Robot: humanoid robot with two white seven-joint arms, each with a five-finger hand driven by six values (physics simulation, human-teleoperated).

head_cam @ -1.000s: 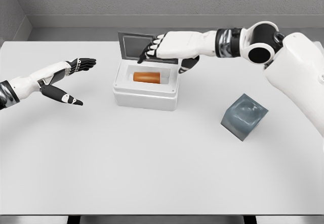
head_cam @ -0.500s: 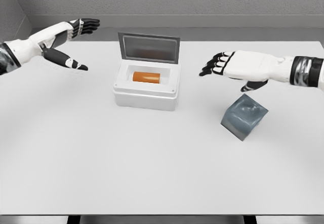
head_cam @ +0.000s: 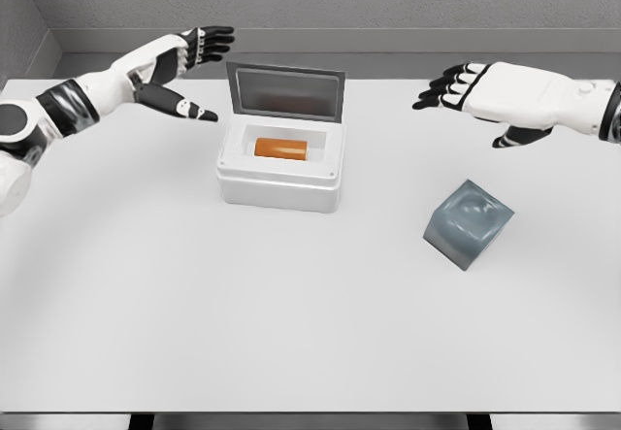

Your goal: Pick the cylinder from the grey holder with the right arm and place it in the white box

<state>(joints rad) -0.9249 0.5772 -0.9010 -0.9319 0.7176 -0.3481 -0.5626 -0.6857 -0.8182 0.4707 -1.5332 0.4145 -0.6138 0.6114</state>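
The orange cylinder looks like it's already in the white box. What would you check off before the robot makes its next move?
1. Orange cylinder lies inside the white box: ok.
2. Box lid stands open, upright at the back: ok.
3. Right hand holds nothing, fingers spread, off to the right of the box: ok.
4. Left hand open and empty, up beside the lid's left edge, not touching it as far as I can see: ok.
5. Grey holder sits empty on the table, tilted on a corner: ok.
6. Whether the lid would close clear of the cylinder: cannot tell.
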